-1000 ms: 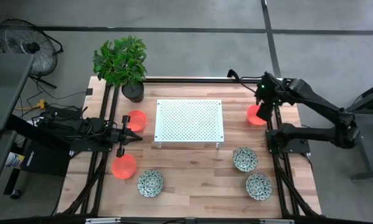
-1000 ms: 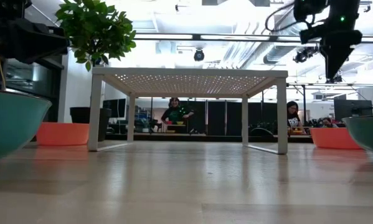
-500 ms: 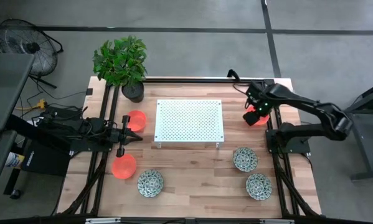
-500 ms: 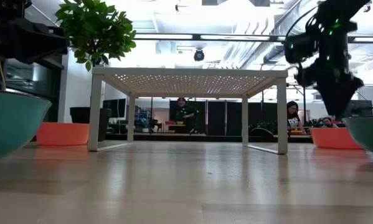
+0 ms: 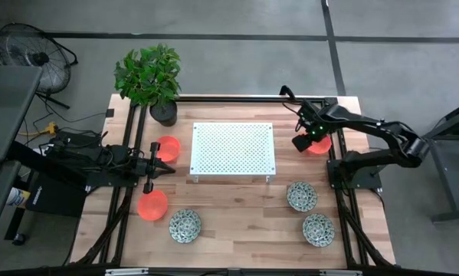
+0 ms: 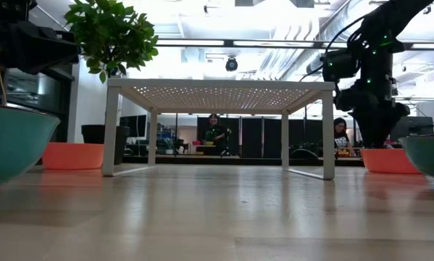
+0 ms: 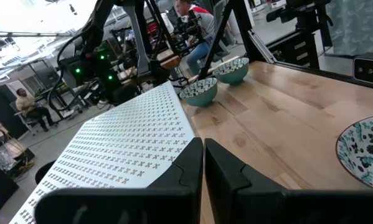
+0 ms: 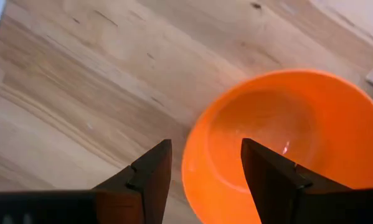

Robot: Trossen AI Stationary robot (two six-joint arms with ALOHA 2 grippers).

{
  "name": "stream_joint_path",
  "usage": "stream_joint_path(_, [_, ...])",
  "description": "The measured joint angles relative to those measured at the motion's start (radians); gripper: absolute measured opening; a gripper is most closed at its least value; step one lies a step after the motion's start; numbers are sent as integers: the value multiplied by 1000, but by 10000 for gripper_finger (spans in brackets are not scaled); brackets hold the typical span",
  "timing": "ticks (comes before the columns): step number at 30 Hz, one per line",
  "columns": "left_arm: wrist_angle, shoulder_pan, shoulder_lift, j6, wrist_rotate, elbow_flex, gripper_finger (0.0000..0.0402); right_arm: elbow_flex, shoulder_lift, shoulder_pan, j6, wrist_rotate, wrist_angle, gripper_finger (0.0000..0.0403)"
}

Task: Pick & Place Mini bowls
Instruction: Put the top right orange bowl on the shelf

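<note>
Right end effector (image 8: 205,168) partly open, empty — orange bowl's (image 8: 286,137) near rim between its fingers.

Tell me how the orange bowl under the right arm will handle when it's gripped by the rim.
The orange bowl looks like thin, glossy plastic: probably light and stiff, possibly slippery. Grabbed on one side of the rim by the right tool, now open over it, it may tilt.
</note>
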Motion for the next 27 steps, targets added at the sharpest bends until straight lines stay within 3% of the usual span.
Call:
stream_joint_path(17, [0,0,0,0,-3,0,9,0,7,106,138,67,11,181])
stream_joint_path(27, [0,0,0,0,-3,0,9,0,144,138,194,99,50,181])
